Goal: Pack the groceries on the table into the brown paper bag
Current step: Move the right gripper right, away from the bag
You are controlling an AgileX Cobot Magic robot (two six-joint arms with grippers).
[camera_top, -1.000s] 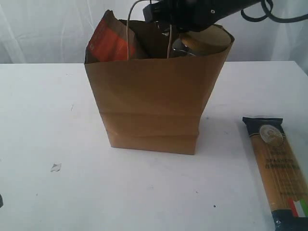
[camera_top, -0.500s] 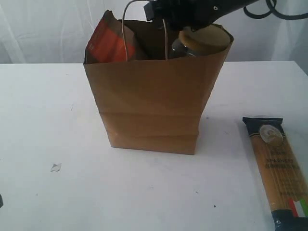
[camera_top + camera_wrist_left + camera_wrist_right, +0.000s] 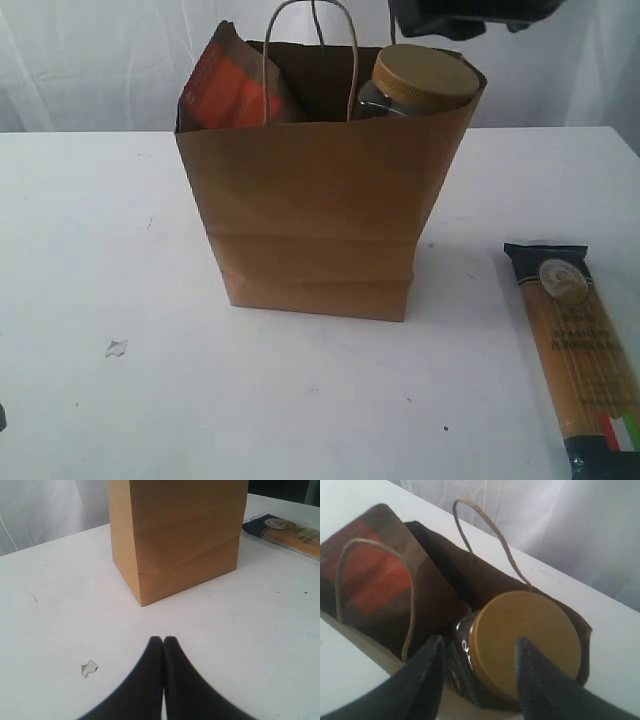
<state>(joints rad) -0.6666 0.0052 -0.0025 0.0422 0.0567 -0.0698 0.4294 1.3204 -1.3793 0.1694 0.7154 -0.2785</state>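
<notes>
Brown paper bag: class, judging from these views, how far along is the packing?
Done: the brown pouch and tan-lidded jar sit inside the brown paper bag. In hand: nothing; the right pincer hangs open above the jar, the left pincer is shut and empty. Left: the spaghetti packet lies on the table.

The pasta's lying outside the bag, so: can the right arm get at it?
Probably yes. The spaghetti packet lies flat on the table on that arm's side, nothing on it, and the right claw hangs open and empty above the bag.
</notes>
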